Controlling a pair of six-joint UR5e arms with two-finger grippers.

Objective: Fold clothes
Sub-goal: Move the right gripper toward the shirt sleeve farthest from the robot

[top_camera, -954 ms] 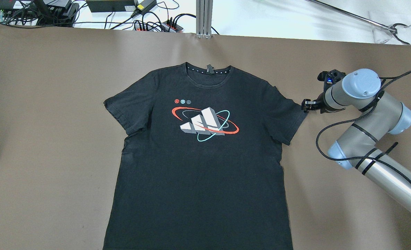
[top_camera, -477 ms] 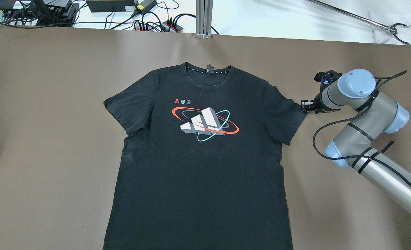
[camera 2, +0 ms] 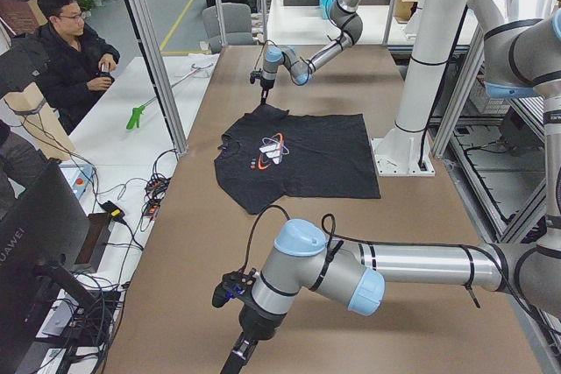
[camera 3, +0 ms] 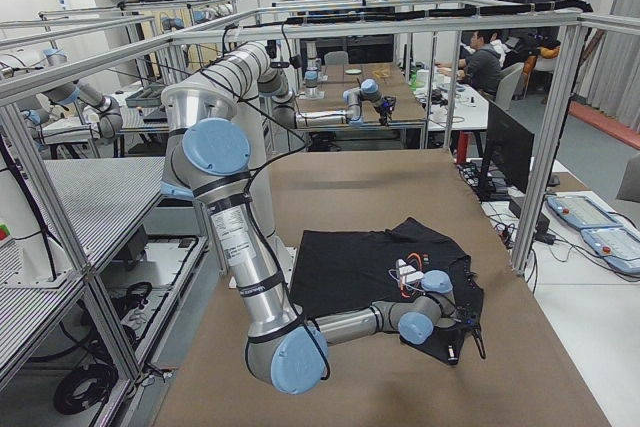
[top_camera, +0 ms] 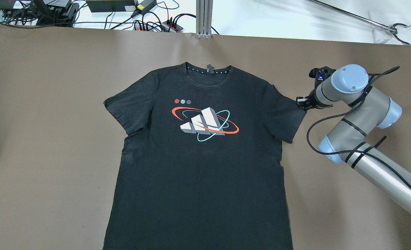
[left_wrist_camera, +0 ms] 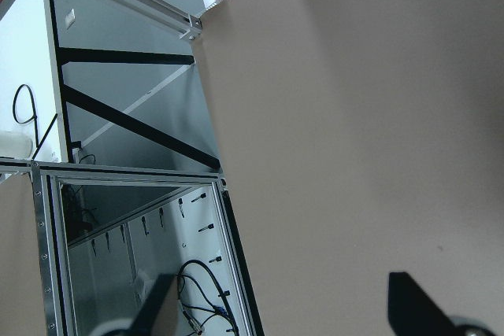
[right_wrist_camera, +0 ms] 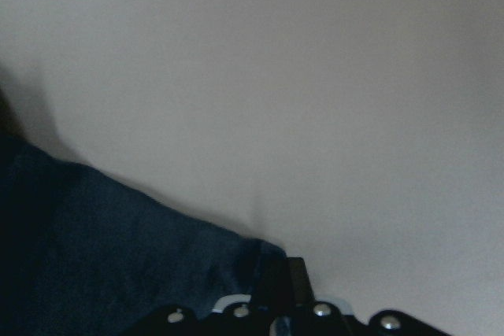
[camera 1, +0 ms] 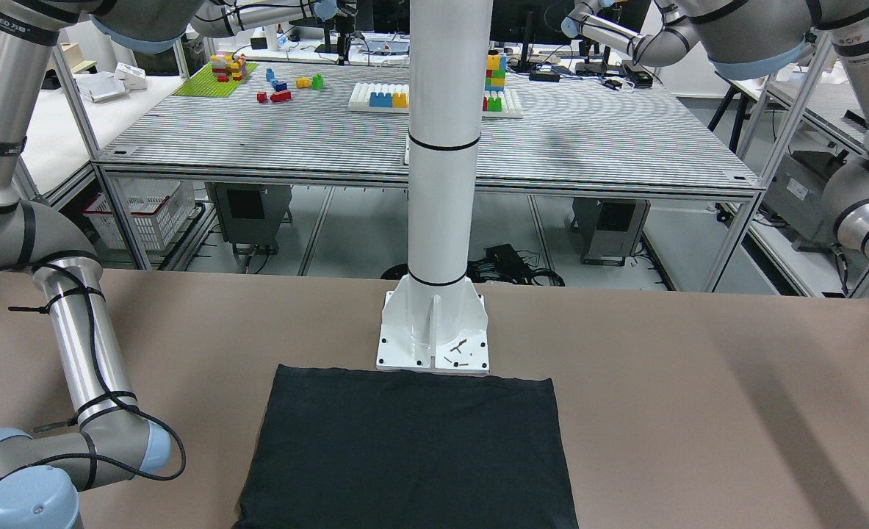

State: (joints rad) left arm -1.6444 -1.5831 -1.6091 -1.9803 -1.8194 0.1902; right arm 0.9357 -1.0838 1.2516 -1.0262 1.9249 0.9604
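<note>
A: Where is the T-shirt lying?

B: Flat and face up on the brown table, in the middle of the overhead frame. Its collar is toward the top and its lower part runs off the bottom edge. It is black, with a red, white and teal print on the chest. In the front-facing view its hem lies just before the base of the white pillar, at lower centre.

A: And the right gripper?

B: At the right of the overhead frame, at the tip of the sleeve on that side. Its arm comes in from the lower right corner. Its wrist camera shows dark fabric running up to the gripper's body at the bottom edge, and the fingertips are in sight there, nearly closed at the sleeve's edge.

A: The left gripper?

B: Well apart from the shirt. Its wrist view shows two blurred dark fingers at the bottom of the frame, spread wide with nothing between them, over bare table near its edge.

A: Anyone about?

B: A person sits at the upper left of the exterior left view — off to the table's side.
</note>
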